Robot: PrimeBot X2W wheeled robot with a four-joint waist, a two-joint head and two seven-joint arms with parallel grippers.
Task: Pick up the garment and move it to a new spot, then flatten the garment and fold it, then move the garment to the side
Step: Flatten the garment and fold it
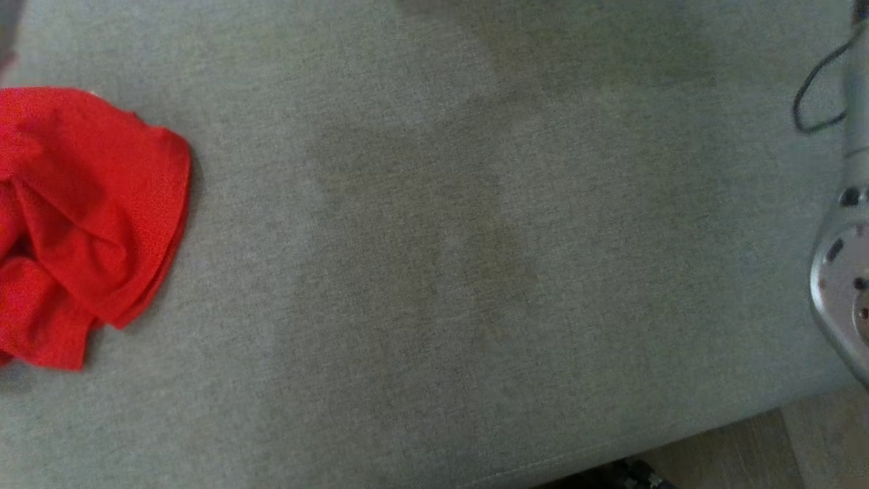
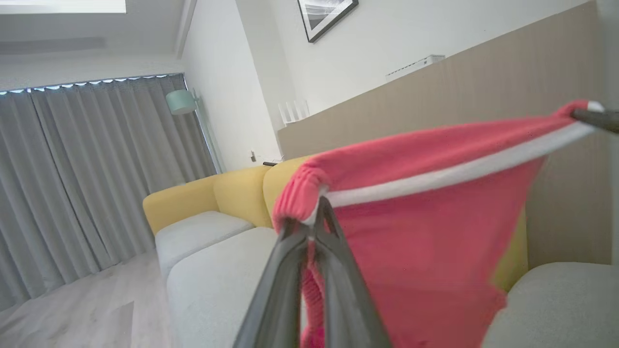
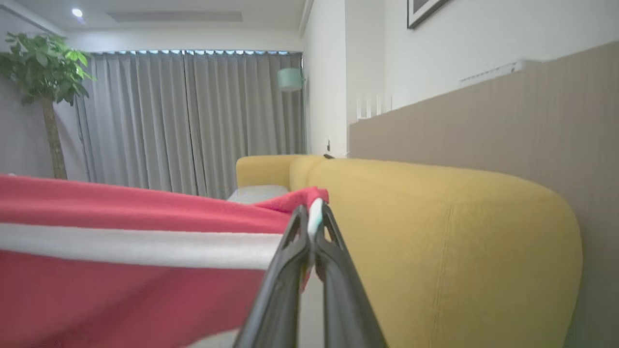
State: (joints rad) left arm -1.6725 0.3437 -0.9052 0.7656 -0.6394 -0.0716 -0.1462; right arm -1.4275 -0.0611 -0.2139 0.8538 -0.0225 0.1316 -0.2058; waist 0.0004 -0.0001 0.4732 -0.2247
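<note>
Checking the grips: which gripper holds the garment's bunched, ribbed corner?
The left gripper: the garment puckers into ribs at its jaws, while the right gripper pinches flat white band.

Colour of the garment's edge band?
White band on the red garment; clearest in left wrist view.

You're looking down on a flat grey woven-fabric seat cushion. Faint darker patches cross its middle, and its front edge runs along the lower right, where pale wood-look floor shows beyond it. A crumpled red fabric garment sits bunched in folds at the cushion's far left, cut off by the frame edge, thin shadow under its right hem; you can't tell whether all of it rests on the cushion.
</note>
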